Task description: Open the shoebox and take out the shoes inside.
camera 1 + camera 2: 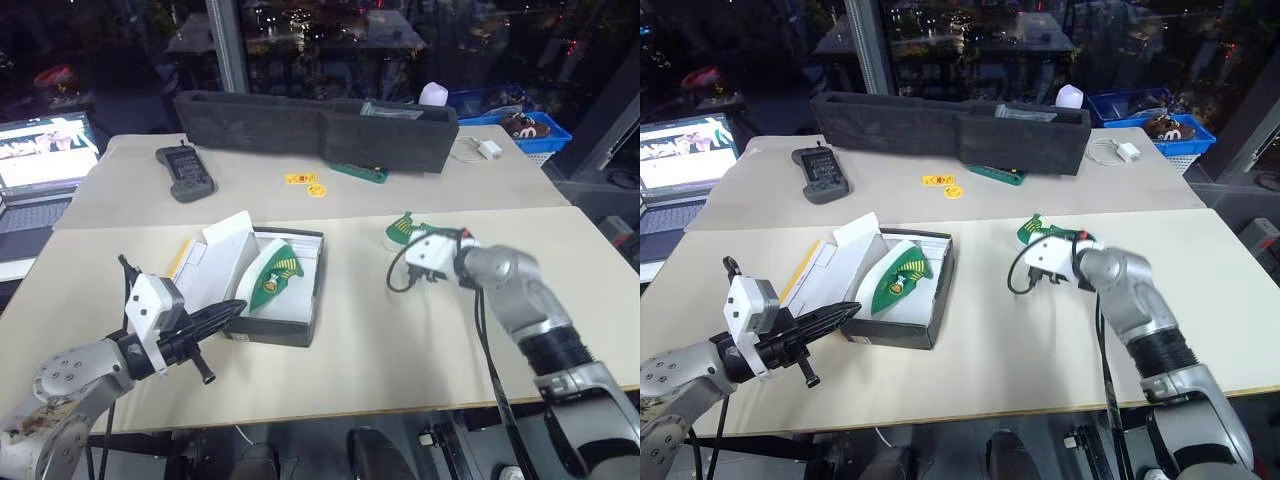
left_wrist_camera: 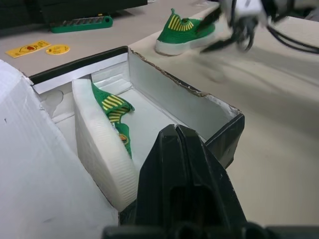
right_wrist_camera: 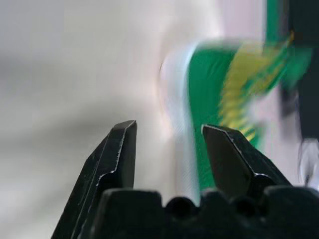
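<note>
Nearest the camera, the left gripper [image 1: 236, 309] is hovering with its black fingers pressed together, tips at the near corner of the open cardboard shoebox [image 1: 300, 330] (black base, white interior, lid folded back). One green knit shoe with a white sole [image 1: 272, 274] is lying tilted on its side inside that box. Further right on the beige table [image 1: 380, 370], the right gripper [image 3: 168, 137] is standing with fingers parted, holding nothing, just beside the second green shoe [image 1: 403, 231]. Beyond, a long black foam tray [image 1: 310, 128] is resting.

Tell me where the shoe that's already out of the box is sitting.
In the head views, it lies on the table, right of the open shoebox, beside the right end effector.
</note>
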Tool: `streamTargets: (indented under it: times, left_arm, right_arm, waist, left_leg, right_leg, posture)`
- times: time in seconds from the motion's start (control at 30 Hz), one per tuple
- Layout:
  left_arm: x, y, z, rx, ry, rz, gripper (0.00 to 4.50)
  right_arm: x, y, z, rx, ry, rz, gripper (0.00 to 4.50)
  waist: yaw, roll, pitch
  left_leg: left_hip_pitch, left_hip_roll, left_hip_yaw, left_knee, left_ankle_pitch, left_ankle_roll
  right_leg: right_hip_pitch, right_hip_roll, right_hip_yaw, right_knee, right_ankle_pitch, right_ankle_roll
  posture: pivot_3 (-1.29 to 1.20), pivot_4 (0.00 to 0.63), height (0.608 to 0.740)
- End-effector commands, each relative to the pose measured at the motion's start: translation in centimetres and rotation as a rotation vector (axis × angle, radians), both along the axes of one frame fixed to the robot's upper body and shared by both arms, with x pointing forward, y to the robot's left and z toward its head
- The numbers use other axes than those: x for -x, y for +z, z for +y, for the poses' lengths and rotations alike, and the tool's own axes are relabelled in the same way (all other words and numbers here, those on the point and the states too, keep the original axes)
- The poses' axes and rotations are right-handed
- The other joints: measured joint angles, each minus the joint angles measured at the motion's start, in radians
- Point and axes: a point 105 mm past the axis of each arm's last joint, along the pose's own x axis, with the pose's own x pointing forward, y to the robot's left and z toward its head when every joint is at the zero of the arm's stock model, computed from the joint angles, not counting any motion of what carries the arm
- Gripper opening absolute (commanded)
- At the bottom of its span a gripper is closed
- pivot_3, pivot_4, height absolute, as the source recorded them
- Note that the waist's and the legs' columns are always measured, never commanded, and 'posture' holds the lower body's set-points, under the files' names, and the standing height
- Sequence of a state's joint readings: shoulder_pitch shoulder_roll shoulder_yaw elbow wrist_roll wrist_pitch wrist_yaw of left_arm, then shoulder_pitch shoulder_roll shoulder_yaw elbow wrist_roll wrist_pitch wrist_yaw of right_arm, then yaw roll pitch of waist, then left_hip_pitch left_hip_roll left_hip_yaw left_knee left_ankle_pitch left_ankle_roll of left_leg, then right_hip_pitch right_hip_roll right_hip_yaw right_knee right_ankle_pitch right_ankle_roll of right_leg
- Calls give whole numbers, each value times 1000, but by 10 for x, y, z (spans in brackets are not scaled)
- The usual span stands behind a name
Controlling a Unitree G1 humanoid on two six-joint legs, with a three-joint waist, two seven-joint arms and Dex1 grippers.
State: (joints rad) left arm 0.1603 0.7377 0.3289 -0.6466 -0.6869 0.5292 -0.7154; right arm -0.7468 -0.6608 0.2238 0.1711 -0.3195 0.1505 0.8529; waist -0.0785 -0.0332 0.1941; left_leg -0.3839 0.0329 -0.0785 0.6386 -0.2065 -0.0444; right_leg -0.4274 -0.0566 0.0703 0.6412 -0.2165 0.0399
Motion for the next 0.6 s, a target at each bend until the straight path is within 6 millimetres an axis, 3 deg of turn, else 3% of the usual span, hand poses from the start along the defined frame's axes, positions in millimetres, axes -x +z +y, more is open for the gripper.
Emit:
streamTargets:
  times: [0.03,0.1,0.17,0.3,0.4,0.6]
  left_arm:
    - [2,6,-3,0,-4,-27,0]
    - [1,6,-3,1,-1,-29,0]
    - [1,6,-3,3,1,-30,0]
    - [3,6,-3,3,3,-27,0]
    - [4,6,-3,3,7,-27,0]
    - [8,5,-1,4,25,-24,0]
  right_arm:
    - [44,97,93,-193,456,-133,2612]
    - [59,107,126,-183,601,-154,2612]
    - [68,102,150,-146,701,-155,2612]
    - [75,60,194,143,884,-241,2612]
    - [73,37,209,304,975,-295,2612]
    - [59,15,223,499,1058,-379,2612]
  waist:
    - [-17,2,2]
    - [-23,2,1]
    - [-14,-1,0]
    - [6,-2,-1]
    - [10,-2,-1]
    - [9,-2,-1]
  left_leg:
    - [0,0,0,0,0,0]
    - [2,2,0,-2,0,0]
    - [3,3,-2,-5,0,0]
    - [1,2,-2,-4,0,0]
    - [0,0,-1,-3,0,0]
    - [-4,1,-1,-4,0,-1]
  right_leg:
    - [0,0,0,0,0,0]
    - [-1,2,0,2,0,-1]
    - [0,3,-2,2,-1,-3]
    - [0,1,-3,0,-1,-2]
    - [-1,0,-2,-1,-1,-1]
    - [-8,1,-2,2,0,-3]
  posture:
    - [0,150,715]
    - [0,150,715]
    - [0,150,715]
    - [0,150,715]
    - [0,150,715]
    - [0,150,715]
